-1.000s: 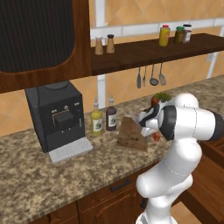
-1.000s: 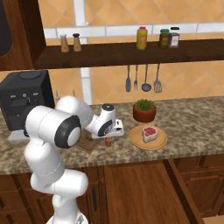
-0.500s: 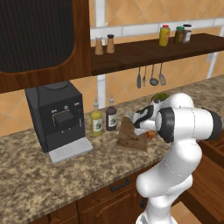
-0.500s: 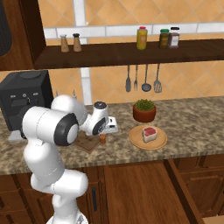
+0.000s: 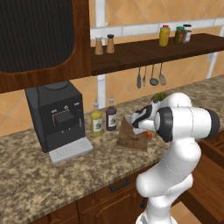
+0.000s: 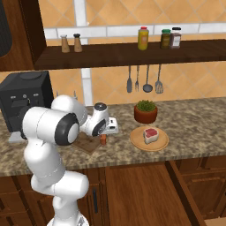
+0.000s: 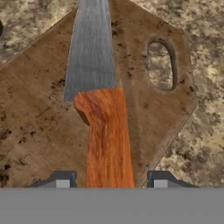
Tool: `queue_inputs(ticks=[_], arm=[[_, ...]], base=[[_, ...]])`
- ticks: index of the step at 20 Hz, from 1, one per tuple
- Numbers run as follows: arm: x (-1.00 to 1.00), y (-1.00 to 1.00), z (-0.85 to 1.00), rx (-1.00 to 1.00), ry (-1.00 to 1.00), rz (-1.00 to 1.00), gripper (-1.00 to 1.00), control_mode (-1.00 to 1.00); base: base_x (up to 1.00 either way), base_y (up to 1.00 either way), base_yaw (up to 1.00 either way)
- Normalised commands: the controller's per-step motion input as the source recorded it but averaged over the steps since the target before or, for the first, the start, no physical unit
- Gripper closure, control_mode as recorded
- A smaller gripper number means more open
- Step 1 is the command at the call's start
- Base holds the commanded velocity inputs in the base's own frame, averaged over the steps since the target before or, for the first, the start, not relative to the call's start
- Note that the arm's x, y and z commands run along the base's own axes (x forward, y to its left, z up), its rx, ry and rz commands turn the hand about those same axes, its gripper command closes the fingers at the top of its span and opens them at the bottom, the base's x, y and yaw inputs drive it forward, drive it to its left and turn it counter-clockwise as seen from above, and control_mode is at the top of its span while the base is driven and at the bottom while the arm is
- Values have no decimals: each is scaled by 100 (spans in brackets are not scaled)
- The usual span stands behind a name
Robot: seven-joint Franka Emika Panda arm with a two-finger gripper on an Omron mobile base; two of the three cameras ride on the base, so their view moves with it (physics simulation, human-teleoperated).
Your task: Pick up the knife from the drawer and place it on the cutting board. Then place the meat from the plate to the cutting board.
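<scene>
Now knife (image 7: 98, 87) flat on cutting board (image 7: 39, 109), end effector (image 7: 111, 181) open astride handle (clear gaps either side)

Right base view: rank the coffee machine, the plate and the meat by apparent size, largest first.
1. Coffee machine, though the arm hides part of it.
2. Plate.
3. Meat, lying on the plate.

The plate and meat sit nearer the camera, yet the order holds.

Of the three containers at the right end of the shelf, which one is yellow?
The yellow bottle with a red cap, the leftmost of the three. The two jars beside it are darker and shorter.
</scene>
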Motion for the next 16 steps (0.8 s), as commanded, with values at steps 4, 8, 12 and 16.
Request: queue_inputs(ticks=[4,8,12,16], arm=[[-44,-9,65,0,-21,-7,-100,-100],[-59,-46,92,1,-19,-15,-100,-100],[-42,-65,90,0,-1,-36,-100,-100],[-31,-82,69,0,2,-46,-100,-100]], base=[[0,0,0],[0,0,0],[0,0,0],[0,0,0]])
